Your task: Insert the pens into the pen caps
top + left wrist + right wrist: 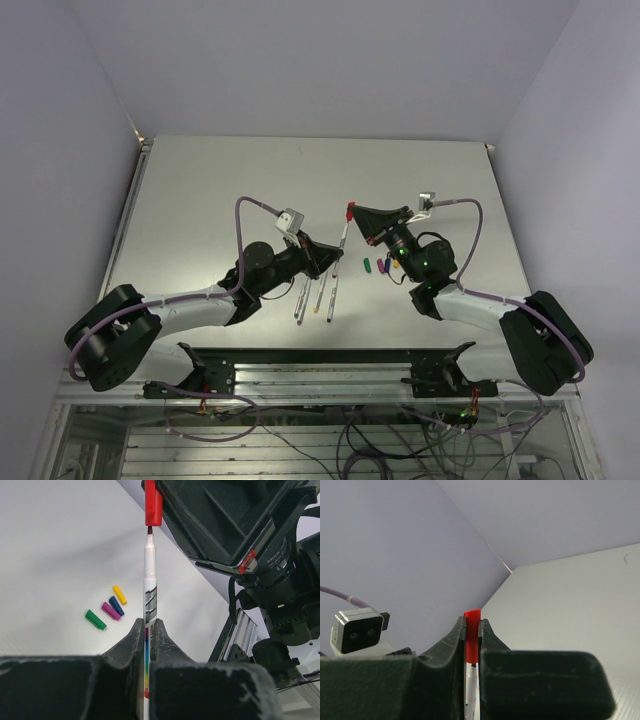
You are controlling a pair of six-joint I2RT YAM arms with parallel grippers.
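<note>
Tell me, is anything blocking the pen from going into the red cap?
Nothing visible does. The pen in the left gripper has its tip just short of the red cap in the right gripper, only open air between.

A robotics laboratory is indicated: a white table is enclosed by plain walls, and a left arm and right arm are bolted to an aluminium rail with exposed cabling.

- pen in the left gripper: barrel smooth, light sheen, looks plastic; printed label.
- red cap just past the pen tip: smooth glossy plastic.
- fingers of that gripper: matt black, grainy.
- table beyond the fingers: pale, matt, faintly textured.
</note>
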